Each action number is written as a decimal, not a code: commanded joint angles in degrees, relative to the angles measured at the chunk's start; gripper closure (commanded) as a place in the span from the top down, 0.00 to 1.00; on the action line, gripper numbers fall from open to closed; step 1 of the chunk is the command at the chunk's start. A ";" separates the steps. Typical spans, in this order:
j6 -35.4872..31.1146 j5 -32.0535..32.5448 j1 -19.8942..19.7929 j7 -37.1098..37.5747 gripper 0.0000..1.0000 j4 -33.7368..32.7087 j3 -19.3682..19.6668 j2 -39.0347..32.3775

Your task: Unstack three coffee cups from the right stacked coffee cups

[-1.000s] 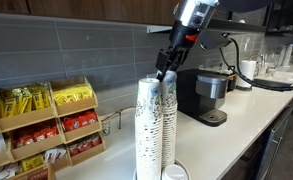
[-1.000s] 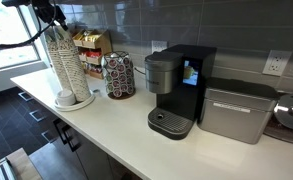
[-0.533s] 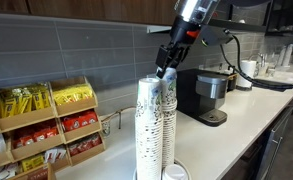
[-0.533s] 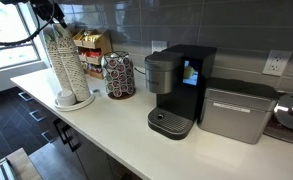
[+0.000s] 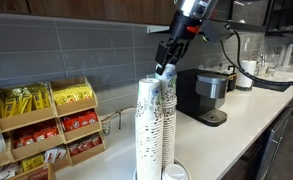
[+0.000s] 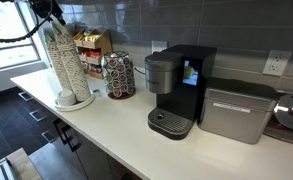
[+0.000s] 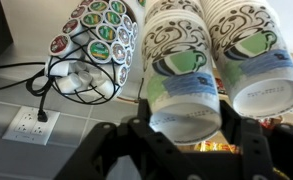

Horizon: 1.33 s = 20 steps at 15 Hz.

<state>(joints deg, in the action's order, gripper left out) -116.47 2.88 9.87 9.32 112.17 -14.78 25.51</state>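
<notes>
Two tall columns of nested coffee cups stand on a round tray at the counter's end. The right stacked coffee cups [image 5: 167, 125] also show in an exterior view [image 6: 66, 60] and in the wrist view [image 7: 181, 30]. My gripper [image 5: 166, 66] is at the top of this column, also seen in an exterior view [image 6: 48, 14]. In the wrist view my gripper [image 7: 186, 125] is shut on the top coffee cup [image 7: 184, 95], its bottom facing the camera, with one finger on each side. The cup [image 5: 166, 73] sits slightly raised above the column.
The second cup column [image 5: 146, 125] stands right beside it. A short stack of lids [image 5: 174, 172] sits on the tray. A wire pod holder [image 6: 118, 75], snack rack [image 5: 46, 125], black coffee machine [image 6: 176, 85] and silver box [image 6: 236, 110] line the counter. A wall outlet [image 7: 26, 125] is behind.
My gripper has risen a little with the top cup, which now sits slightly higher above the column. Nothing else moved.
</notes>
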 commanded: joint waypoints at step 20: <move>7.15 -0.82 -1.28 -0.89 0.42 -12.84 2.53 3.47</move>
<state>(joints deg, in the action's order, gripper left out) -109.99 2.92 9.15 8.75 99.83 -12.98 28.02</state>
